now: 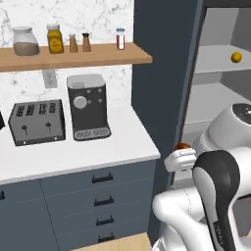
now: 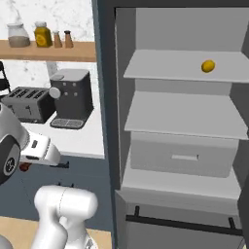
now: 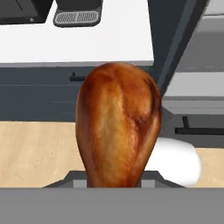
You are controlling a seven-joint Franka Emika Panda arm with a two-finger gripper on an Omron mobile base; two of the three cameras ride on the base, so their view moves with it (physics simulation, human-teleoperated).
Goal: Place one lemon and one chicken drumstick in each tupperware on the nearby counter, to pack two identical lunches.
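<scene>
Gripper apparently clamped on a chicken drumstick, held off the near edge of the counter; one lemon left on far fridge shelf, no tupperware seen, packing unfinished.

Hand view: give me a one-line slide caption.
Gripper shut on a browned chicken drumstick, carried above the wood floor in front of the white counter.

White counter is sitting lower left w/ toaster & coffee machine standing on it; fridge shelf, upper right, is carrying a lemon.
</scene>
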